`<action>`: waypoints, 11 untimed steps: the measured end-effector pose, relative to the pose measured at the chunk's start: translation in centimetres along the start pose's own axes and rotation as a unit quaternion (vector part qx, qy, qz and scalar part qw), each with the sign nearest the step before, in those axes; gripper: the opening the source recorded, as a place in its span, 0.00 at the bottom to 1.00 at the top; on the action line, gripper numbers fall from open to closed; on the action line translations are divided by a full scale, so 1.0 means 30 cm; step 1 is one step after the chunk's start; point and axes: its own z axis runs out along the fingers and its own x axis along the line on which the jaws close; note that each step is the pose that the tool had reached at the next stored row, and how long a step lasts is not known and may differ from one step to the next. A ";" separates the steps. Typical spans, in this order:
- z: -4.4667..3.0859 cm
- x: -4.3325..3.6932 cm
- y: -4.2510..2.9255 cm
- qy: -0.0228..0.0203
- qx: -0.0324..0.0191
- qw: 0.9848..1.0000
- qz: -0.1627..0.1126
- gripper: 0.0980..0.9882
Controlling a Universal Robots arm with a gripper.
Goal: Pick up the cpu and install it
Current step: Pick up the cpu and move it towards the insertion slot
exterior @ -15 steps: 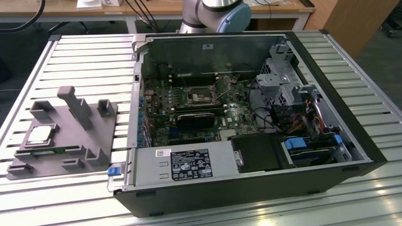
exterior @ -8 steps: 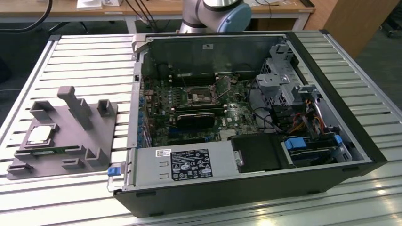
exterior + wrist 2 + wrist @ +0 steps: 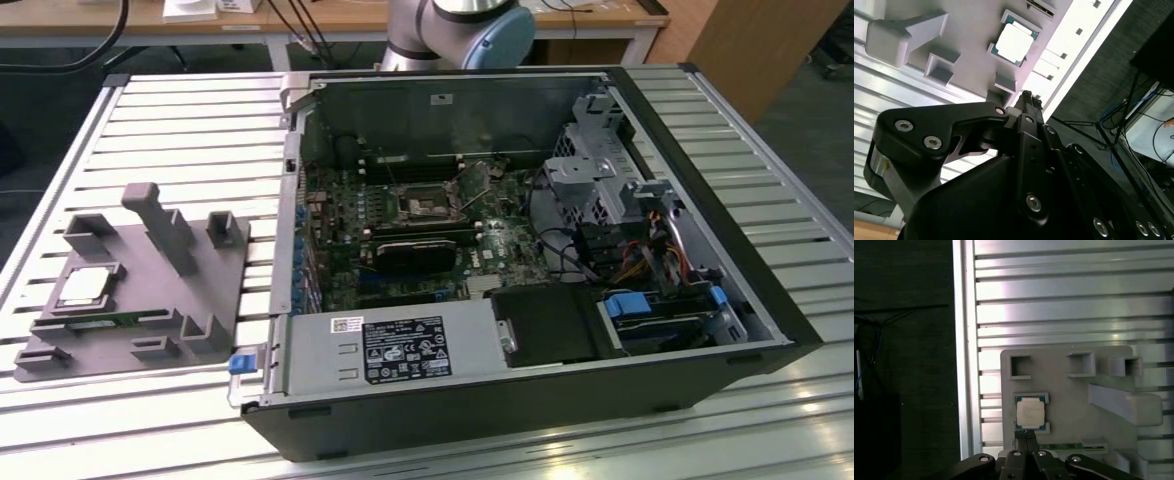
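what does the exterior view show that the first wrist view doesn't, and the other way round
Exterior view: the open computer case with its motherboard socket, and the arm's base behind the case.
First wrist view: the gripper, shut and holding nothing, its tip near the edge of the cpu, plus the dark floor beside the slatted table.
Both: the cpu lying in the grey fixture on the slatted table.
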 end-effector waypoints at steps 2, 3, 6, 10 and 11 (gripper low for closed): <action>0.004 0.000 -0.001 0.000 0.000 1.000 0.000 0.01; 0.005 0.000 -0.002 -0.001 0.000 1.000 0.000 0.01; 0.009 0.000 -0.004 -0.003 0.000 1.000 0.000 0.01; 0.019 0.000 -0.009 -0.008 -0.001 1.000 -0.001 0.01; 0.022 0.000 -0.011 -0.009 -0.001 1.000 -0.001 0.01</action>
